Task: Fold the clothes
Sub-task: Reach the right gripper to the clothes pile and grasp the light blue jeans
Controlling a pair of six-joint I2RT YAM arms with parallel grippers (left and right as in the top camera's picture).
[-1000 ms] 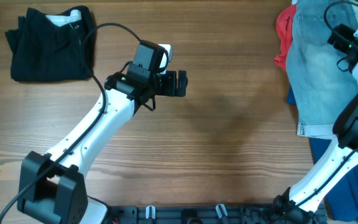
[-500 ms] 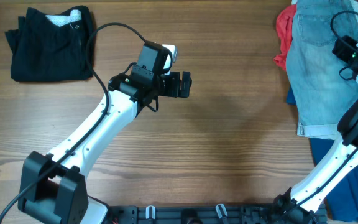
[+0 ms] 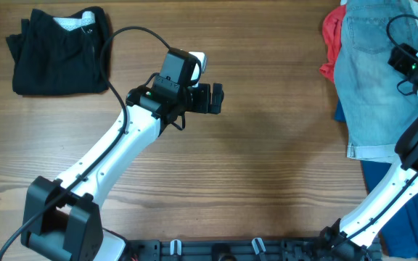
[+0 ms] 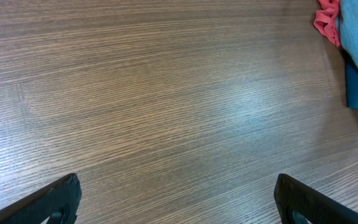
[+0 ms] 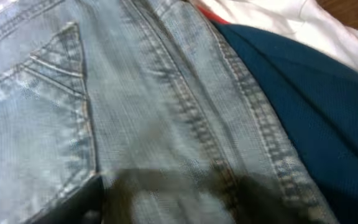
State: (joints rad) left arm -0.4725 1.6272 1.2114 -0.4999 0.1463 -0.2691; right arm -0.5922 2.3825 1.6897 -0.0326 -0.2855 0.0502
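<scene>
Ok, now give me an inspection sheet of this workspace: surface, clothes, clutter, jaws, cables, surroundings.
Surface: wooden table, bare in the middle.
Clothes: denim shorts lie unfolded on top of a pile at the right end, with red cloth, navy cloth and white cloth; black garment lies folded at the left end.
Clutter: nothing seen.
Jaws: left arm, jaws wide apart over bare wood; right arm, jaws over the shorts, open or shut unclear.
Cables: black cable loops off the left arm; second cable loops above the shorts.
Surroundings: black rail along the near edge.
</scene>
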